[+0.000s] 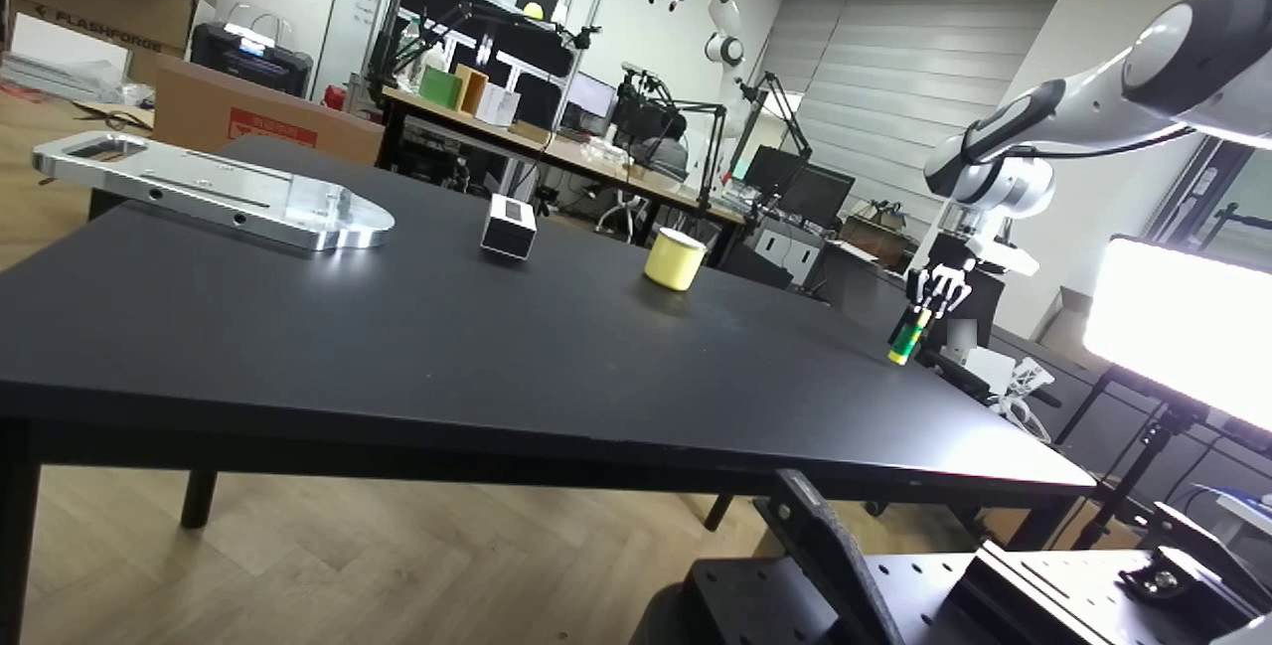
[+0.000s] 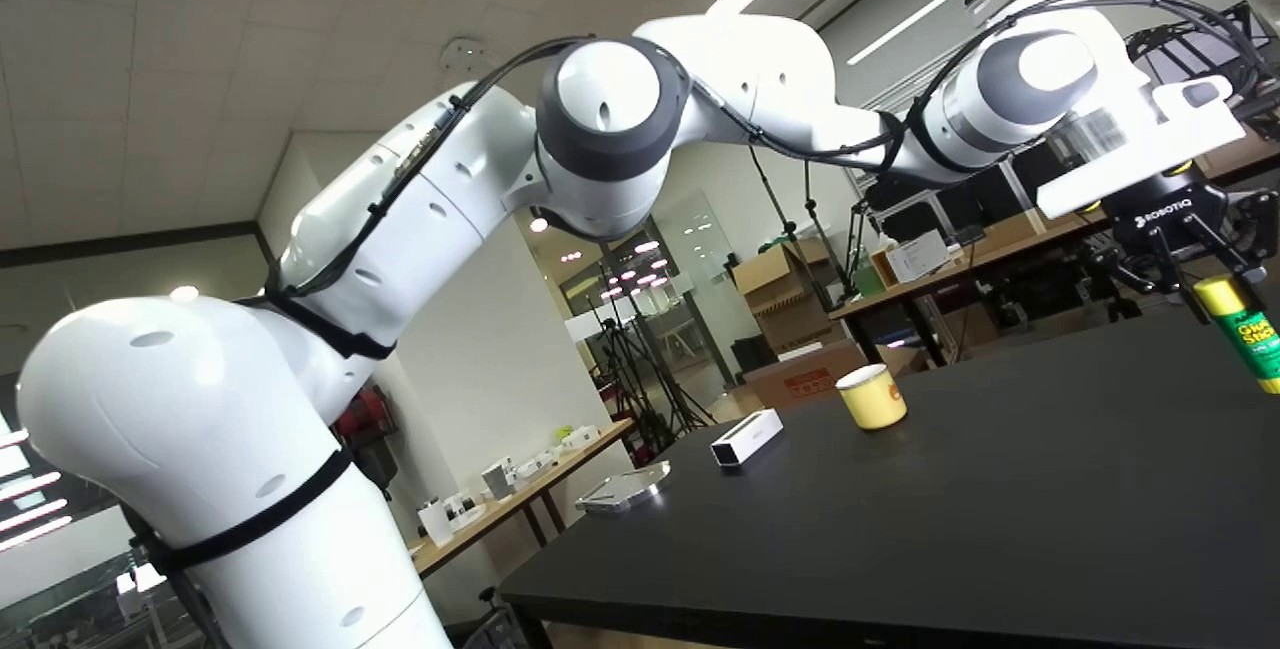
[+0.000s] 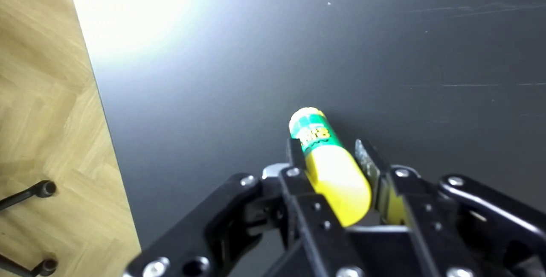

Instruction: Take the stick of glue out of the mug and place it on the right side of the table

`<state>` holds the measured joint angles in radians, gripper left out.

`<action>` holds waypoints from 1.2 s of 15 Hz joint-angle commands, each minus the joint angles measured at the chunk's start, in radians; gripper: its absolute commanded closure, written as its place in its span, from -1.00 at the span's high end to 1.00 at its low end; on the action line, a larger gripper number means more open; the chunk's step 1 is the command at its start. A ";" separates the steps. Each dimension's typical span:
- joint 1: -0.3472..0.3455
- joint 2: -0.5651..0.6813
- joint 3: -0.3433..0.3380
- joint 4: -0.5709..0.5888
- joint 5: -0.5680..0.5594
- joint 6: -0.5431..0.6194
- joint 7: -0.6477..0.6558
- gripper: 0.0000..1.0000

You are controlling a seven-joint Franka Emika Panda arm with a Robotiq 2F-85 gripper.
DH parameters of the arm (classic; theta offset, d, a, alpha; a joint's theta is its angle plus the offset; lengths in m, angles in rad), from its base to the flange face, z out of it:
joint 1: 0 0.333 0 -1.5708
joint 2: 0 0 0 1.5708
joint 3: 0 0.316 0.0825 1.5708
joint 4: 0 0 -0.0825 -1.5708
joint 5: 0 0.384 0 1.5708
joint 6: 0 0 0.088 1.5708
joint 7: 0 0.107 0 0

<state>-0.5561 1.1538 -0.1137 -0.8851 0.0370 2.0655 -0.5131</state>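
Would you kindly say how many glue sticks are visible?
1: the glue stick, between the jaws of the tool in all three views. Anything low inside the yellow mug would be hidden.

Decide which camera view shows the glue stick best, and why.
The wrist view: the glue stick appears largest, between the fingers of the hand. Both exterior views show it smaller; its label reads clearer in an exterior view.

Green glue stick (image 2: 1248,331) here, yellow at both ends; yellow mug (image 2: 874,402), black tabletop (image 2: 950,529), black pincer (image 3: 328,147), tan herringbone floor (image 3: 55,110)!
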 commanded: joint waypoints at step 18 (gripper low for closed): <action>-0.029 0.026 -0.008 0.171 -0.012 -0.095 0.045 1.00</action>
<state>-0.6071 1.2202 -0.0995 -0.7412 0.0428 2.0256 -0.5102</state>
